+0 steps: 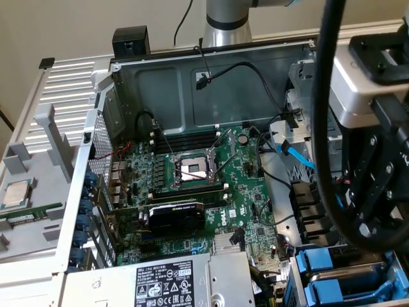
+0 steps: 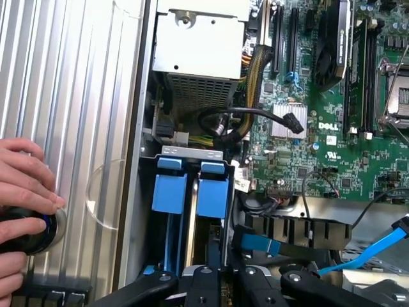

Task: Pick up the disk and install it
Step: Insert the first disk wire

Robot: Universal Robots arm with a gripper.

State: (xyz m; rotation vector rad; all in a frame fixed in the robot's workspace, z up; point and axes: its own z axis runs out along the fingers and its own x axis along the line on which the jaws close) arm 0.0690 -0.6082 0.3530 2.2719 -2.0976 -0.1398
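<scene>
Case open. Drive bay holds two blue-framed units side by side: the disk, on the motherboard side, and a like carrier. Pincer sits at the disk's end; clenched or released, cannot tell. A hand rests on a knob.

Disk: edge-on in the drive cage, blue plastic carrier frame facing up. The metal body is down in the slot and mostly hidden. It stands in the slot on the motherboard side, just beside the other blue-framed carrier, parallel to it.
</scene>
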